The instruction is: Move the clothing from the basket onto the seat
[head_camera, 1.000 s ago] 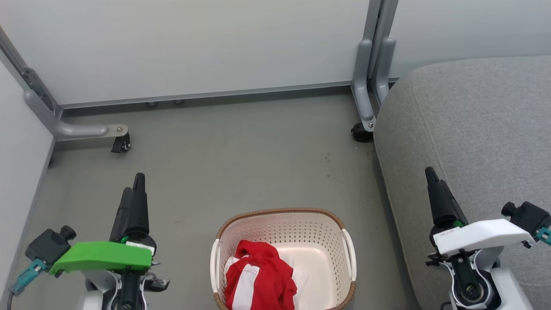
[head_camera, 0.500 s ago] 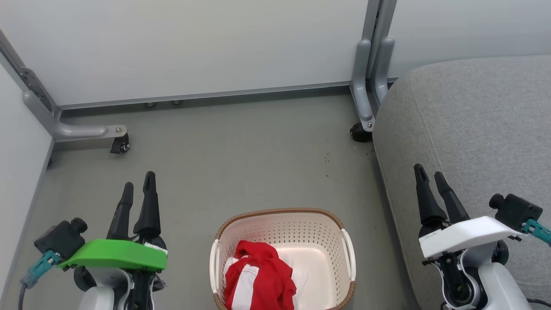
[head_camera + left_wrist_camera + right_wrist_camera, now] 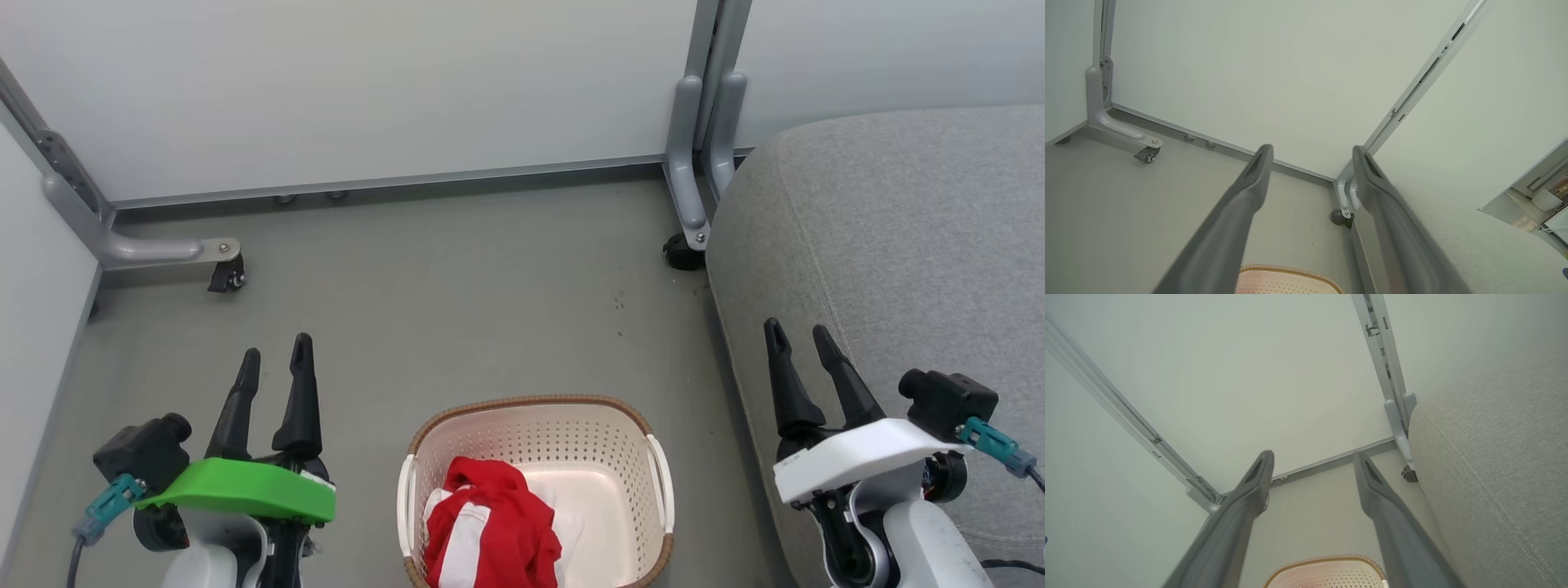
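The cream perforated basket (image 3: 571, 433) with a brown rim stands on the floor at the bottom centre of the head view; its rim also edges into the left wrist view (image 3: 1290, 271) and the right wrist view (image 3: 1327, 561). Red clothing (image 3: 498, 527) with white panels lies bunched in the basket's left half. The grey seat (image 3: 898, 237) fills the right side. My left gripper (image 3: 276, 349) is open, left of the basket, empty. My right gripper (image 3: 796, 333) is open in front of the seat's edge, right of the basket, empty.
Pale partition panels (image 3: 367, 82) close off the back and left. Their grey metal feet carry castors, one at the left (image 3: 227, 278) and one beside the seat's corner (image 3: 682, 251). Grey floor (image 3: 457, 302) lies between the basket and the panels.
Both arms have shifted inward toward the basket and rotated, so each gripper's two fingers now show spread apart side by side. The basket and clothing have not moved.
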